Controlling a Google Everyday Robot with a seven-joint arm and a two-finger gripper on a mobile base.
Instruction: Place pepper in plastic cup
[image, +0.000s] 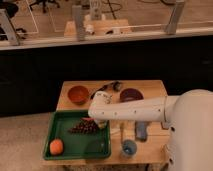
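Observation:
My white arm reaches left across the wooden table (155, 87). The gripper (96, 121) is at its end, pointing down over the back right corner of the green tray (67, 150), right beside the dark grape cluster (81, 128). A small red-orange bit, likely the pepper (88, 120), shows under the arm's end; most of it is hidden. The small blue plastic cup (129, 147) stands upright near the table's front edge, right of the tray and apart from the gripper.
A round orange fruit (56, 146) lies in the tray's front left. An orange bowl (78, 93) and a purple bowl (131, 94) stand at the back, with a dark object (113, 86) between them. A blue-grey item (141, 131) stands behind the cup.

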